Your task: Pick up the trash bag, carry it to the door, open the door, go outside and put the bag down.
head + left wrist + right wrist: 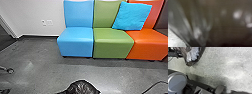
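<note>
Three brightly coloured seats in the head view, all beyond the trash bag (82, 87): blue seat (77, 41), green seat (112, 41), orange seat (147, 45), with a turquoise cushion (132, 16) propped against the backs. Black, shiny plastic, low and close in front of the robot, well apart from the seats. Probably past the pick-up, judging by the bag's nearness to the robot. Indoors here, so most of the carry, the door, the way out and the setting-down likely left to do

In the left wrist view, dark, see-through folds (198, 33) very near the camera, most likely the bag's own plastic. Left wrist posed right beside the bag, then; cannot tell if left claw apart, together or clamped on it

In the right wrist view, pale contents (193, 54) inside the bag, and a dark robot part (177, 53) just beside it, perhaps left-arm hardware. Right wrist apart from the bag, its camera aimed down at the floor (218, 65); cannot tell the right claw's state either
</note>
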